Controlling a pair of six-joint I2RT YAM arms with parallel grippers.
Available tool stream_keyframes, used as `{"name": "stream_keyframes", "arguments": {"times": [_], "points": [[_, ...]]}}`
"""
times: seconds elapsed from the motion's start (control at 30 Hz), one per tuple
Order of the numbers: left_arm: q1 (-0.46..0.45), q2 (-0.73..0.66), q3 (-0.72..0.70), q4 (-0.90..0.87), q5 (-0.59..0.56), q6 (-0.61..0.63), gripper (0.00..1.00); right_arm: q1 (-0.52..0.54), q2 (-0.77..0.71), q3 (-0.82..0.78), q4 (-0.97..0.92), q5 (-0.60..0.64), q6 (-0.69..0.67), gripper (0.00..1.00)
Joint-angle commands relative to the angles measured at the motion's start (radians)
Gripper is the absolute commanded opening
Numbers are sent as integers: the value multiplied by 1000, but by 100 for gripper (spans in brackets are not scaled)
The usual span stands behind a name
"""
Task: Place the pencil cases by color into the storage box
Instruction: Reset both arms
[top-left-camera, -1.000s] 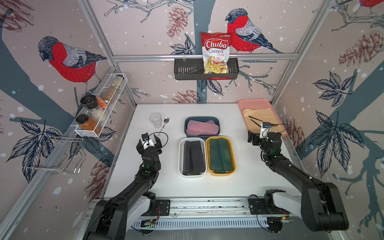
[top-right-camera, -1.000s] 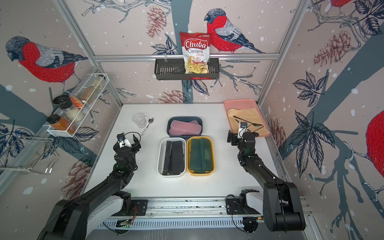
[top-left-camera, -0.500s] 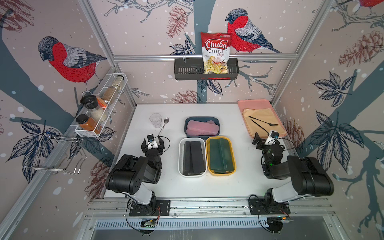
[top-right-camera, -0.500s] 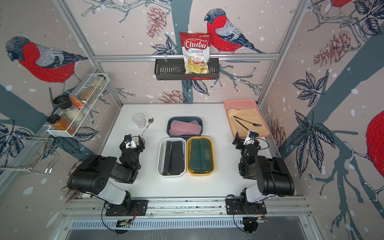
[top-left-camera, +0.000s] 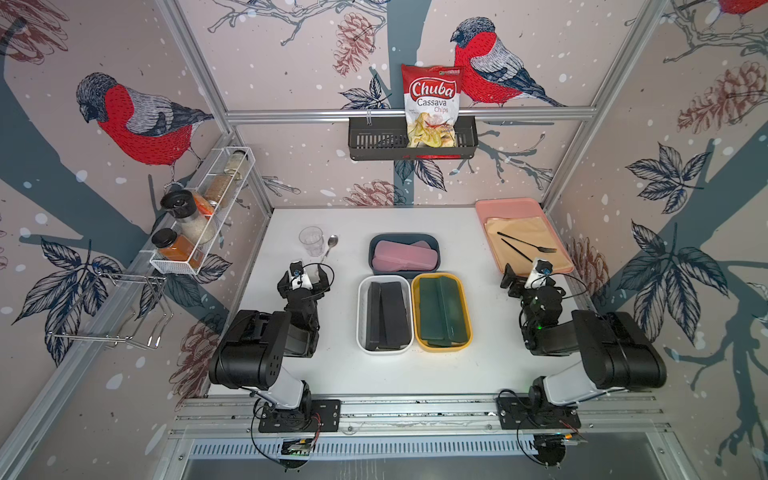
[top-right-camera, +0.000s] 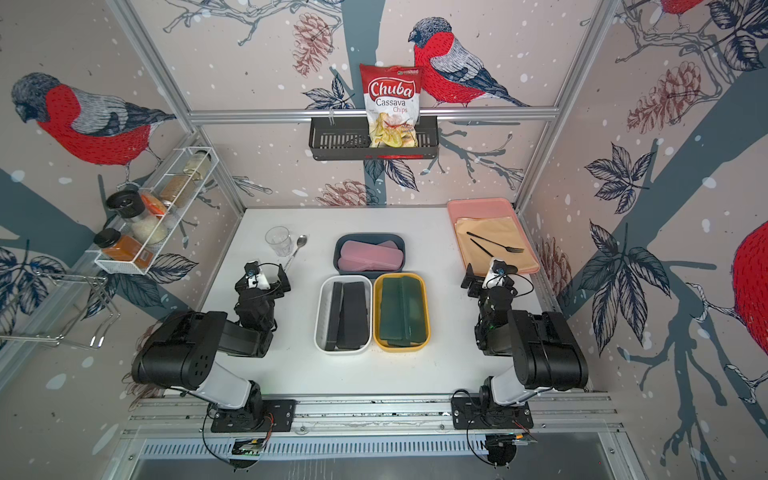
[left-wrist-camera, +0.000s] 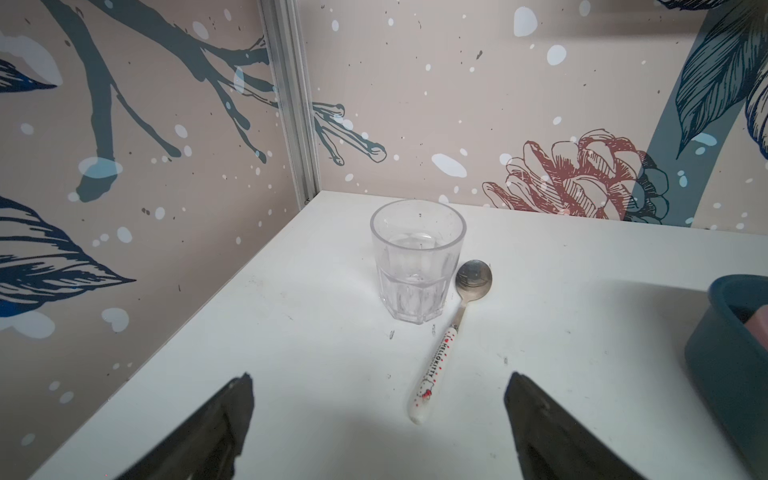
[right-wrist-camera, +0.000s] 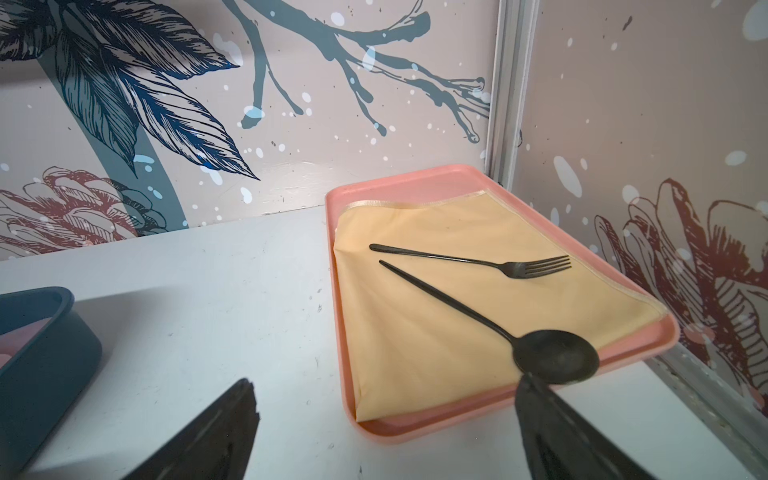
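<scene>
Starting at the left tool, its jaws are seen spread wide with nothing between them, pointed toward a glass and a spoon, neither of which is touched. The right tool is likewise spread and empty, aimed at the pink tray. Both arms are folded at the near sides of the surface, presumably so that the tubs are not obstructed. In the middle, the pink cases are laid in the dark blue tub, the black cases in the white tub and the green cases in the yellow tub (one colour to each). No case is seen loose on the surface, so the sorting is judged complete.
</scene>
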Motion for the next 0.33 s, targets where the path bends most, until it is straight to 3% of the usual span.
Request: {"name": "stream_keyframes", "arguments": {"times": [0.0,0.3], "points": [[3,-3,5,12,8,-2,98,0,6,8,28,20,-13,100],[3,-3,4,11,8,-2,98,-12,0,2,34,-5,-4,100]]}}
